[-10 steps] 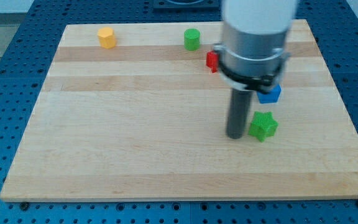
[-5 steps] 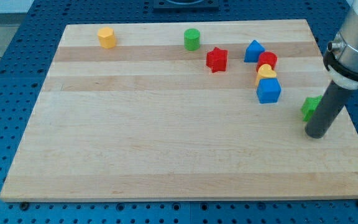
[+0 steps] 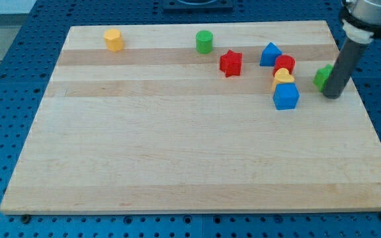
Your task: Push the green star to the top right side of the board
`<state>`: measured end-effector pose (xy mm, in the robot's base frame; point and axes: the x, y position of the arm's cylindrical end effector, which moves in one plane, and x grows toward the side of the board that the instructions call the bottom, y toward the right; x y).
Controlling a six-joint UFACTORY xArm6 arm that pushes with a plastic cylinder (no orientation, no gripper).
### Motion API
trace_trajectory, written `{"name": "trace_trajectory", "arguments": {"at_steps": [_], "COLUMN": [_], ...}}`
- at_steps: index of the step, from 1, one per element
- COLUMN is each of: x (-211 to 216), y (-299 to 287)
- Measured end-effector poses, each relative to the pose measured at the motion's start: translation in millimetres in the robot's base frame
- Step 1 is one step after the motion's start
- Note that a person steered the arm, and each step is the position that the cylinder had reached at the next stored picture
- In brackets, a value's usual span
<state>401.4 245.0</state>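
The pale wooden board (image 3: 177, 145) fills most of the frame, with its lower and left parts holding no blocks. My arm has no pincer and grasps nothing; it ends in a dark rod whose lower end, my tip (image 3: 333, 95), rests on the board at the right of the frame. The small green star-shaped block (image 3: 322, 77) sits right against the rod's left side, partly hidden by it, in the upper right of the frame, near the board's right edge.

To my judgement the task is mostly done. The star lies in the right upper area. What is left is a short push toward the top right corner.
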Motion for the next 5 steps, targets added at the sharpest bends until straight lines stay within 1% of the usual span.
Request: {"name": "trace_trajectory", "arguments": {"at_steps": [3, 4, 5], "x": [-93.0, -108.7, -108.7], "y": [10.5, 9.5, -29.2]}}
